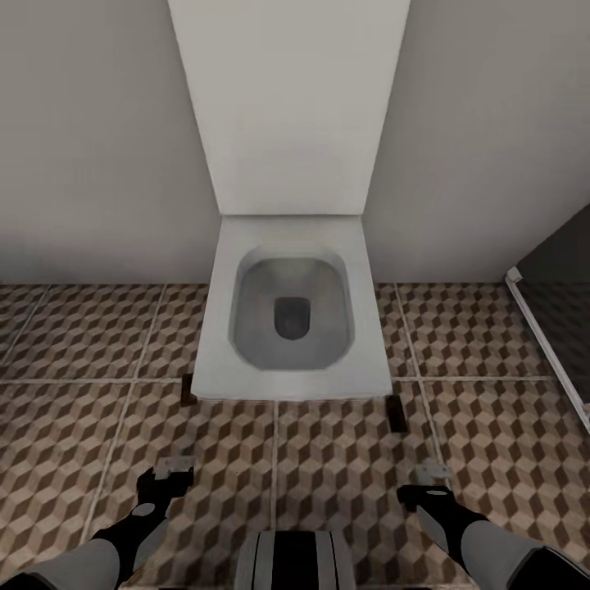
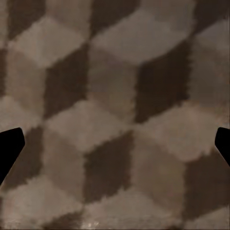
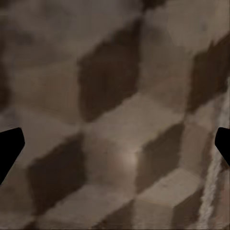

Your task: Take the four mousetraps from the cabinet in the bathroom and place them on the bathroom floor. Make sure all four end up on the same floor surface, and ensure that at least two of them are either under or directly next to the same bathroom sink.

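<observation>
The cube-patterned bathroom floor (image 1: 328,459) spreads out in front of me. Two small dark brown flat pieces lie on it at the front corners of a white toilet (image 1: 287,319), one on the left (image 1: 187,389) and one on the right (image 1: 397,412); I cannot tell whether they are mousetraps. My left gripper (image 1: 174,469) hangs low over the tiles, open and empty (image 2: 115,148). My right gripper (image 1: 430,475) is likewise open over bare tiles (image 3: 115,148). The cabinet and the sink are out of view.
The toilet and its tall white cistern panel (image 1: 288,98) stand against a pale wall straight ahead. A dark panel with a white frame (image 1: 545,332) runs along the right side. A pale grout line (image 3: 213,177) passes under the right gripper.
</observation>
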{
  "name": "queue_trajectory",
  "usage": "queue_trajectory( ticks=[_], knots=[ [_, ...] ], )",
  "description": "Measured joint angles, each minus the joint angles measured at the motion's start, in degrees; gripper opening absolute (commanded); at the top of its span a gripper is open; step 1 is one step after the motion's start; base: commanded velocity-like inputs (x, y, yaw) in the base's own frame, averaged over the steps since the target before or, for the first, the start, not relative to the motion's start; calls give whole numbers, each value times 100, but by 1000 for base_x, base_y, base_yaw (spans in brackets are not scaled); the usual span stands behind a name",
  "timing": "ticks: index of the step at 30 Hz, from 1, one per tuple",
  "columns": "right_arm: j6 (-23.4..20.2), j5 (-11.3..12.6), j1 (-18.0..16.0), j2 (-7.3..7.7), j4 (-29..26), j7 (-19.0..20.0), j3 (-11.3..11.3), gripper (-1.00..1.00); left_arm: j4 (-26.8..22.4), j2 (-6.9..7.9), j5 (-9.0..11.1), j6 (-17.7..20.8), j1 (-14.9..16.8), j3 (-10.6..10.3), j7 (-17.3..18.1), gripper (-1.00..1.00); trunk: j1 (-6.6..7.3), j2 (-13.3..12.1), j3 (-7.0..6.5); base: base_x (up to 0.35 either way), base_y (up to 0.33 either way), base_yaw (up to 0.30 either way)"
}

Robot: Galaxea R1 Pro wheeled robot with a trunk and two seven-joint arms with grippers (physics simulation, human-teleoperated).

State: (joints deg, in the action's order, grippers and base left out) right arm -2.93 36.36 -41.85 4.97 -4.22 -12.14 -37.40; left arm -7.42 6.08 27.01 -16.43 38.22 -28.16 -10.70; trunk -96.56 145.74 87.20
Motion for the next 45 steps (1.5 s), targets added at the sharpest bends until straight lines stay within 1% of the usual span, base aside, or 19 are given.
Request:
queue_trajectory(
  ticks=[32, 37, 45],
  knots=[
    [53, -4, 0, -9, -5, 1, 0, 100, -3, -3, -8, -17, 0, -8, 2, 100, 0, 0, 0, -344, 0, 0],
    [54, -5, 0, -12, -7, 2, 0, 100, -19, -3, -13, -22, 0, -21, 6, 100, 2, 0, 0, -194, 0, 0],
    [54, -10, 0, -16, -7, 4, 0, 100, -39, -3, -15, -20, 0, -38, 9, 100, 3, 0, 0, -58, 0, 0]
  ],
)
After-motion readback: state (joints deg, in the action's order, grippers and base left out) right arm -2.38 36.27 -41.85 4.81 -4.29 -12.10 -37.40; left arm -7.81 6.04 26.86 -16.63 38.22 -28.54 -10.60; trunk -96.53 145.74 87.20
